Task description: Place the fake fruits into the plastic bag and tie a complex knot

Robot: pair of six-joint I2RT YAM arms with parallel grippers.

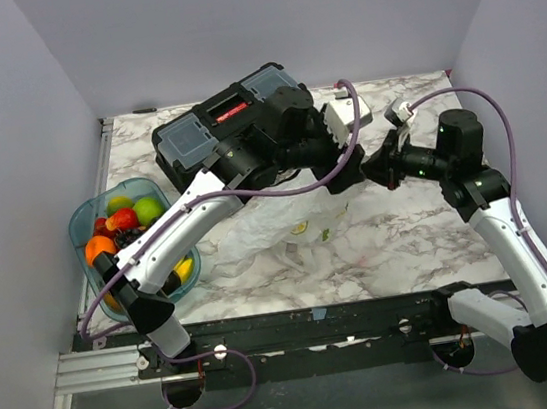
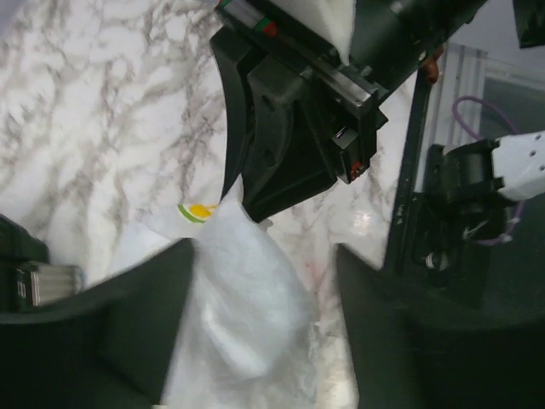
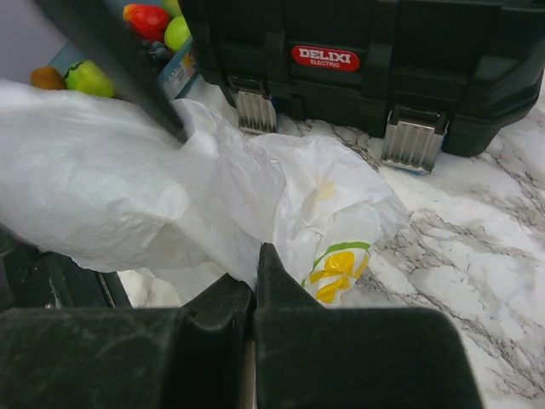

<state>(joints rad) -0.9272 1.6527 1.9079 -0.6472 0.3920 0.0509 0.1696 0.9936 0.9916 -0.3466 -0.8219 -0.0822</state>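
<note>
The plastic bag (image 1: 278,226) lies crumpled in the middle of the table, whitish with a yellow and green print. My right gripper (image 3: 254,256) is shut on an edge of the bag (image 3: 128,187) and holds it up. My left gripper (image 2: 264,273) is open, its fingers wide apart on either side of a raised fold of the bag (image 2: 247,298). In the top view both grippers meet above the bag's far right side, the left gripper (image 1: 341,177) facing the right gripper (image 1: 376,166). The fake fruits (image 1: 125,222) lie in the teal tray (image 1: 79,228) at the left, and some show in the right wrist view (image 3: 146,19).
A black toolbox (image 1: 194,134) with grey-blue lids stands at the back, just behind the bag, and its latches show in the right wrist view (image 3: 358,51). White walls enclose the table on three sides. A black rail runs along the near edge.
</note>
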